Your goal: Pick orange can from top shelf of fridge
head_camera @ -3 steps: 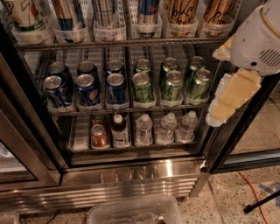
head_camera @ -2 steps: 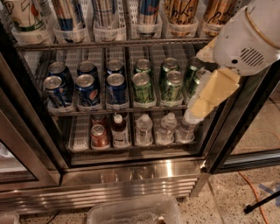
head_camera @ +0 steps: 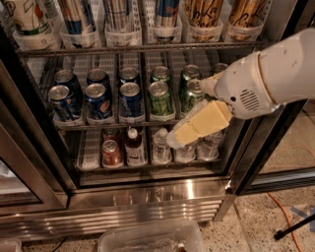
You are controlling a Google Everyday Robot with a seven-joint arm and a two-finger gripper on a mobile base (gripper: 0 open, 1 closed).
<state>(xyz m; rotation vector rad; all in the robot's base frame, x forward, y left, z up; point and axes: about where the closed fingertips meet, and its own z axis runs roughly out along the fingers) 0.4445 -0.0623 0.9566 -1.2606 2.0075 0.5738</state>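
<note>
Two orange cans (head_camera: 204, 13) stand in clear lane trays at the right end of the top shelf (head_camera: 142, 48), cut off by the frame's top edge. They are tall and orange-gold with dark script lettering. The fridge (head_camera: 147, 201) stands open in front of me, with wire racks above a stainless-steel base. My gripper (head_camera: 178, 138) is cream-coloured and reaches in from the right on a white arm (head_camera: 266, 78). It points down-left in front of the middle and bottom racks, well below the orange cans, and holds nothing that I can see.
Short blue cans (head_camera: 98, 97) and green cans (head_camera: 160, 96) fill the middle rack. Small bottles and a red can (head_camera: 111, 152) stand on the bottom rack. A dark door frame (head_camera: 253, 162) is at the right. A clear bin (head_camera: 147, 238) and an orange cable (head_camera: 288, 219) lie on the floor.
The arm and gripper have swung left and down, from the fridge's right edge to in front of the green cans and bottles. The cans have not moved.
</note>
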